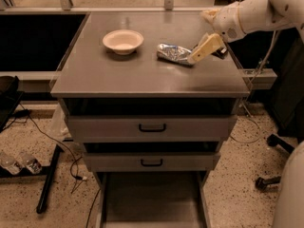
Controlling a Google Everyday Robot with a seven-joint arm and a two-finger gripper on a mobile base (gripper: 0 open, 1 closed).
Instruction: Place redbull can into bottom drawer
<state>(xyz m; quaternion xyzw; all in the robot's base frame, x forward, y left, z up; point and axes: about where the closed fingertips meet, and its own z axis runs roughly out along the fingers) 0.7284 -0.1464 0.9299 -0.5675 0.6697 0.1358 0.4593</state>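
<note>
Slippage is the main worry. The can (pixel 174 53) lies on its side on the cabinet top (pixel 118 75), right of centre and nearer the front edge than the back. Its shiny round wall looks likely to roll or squirt away if squeezed off-centre. The gripper (pixel 203 48) reaches in from the right edge and comes down at a slant, its tip at the can's right end, still a little way above it. It is open and not gripping anything yet.

A push along the top rather than a clean grasp could send the can rolling toward the bowl (pixel 123 41), which sits left of it, or off the front edge to the floor.

A dark bar (pixel 222 52) lies just behind the gripper near the right edge. It could be nudged off that edge, or caught up in the grasp alongside the can.

The bottom drawer (pixel 152 201) stands pulled out, low below the front edge, with the two upper drawers (pixel 152 127) shut above it. The carry down is therefore long. A weak hold by one end of the can could let go on the way, or the arm could clip the front edge.
</note>
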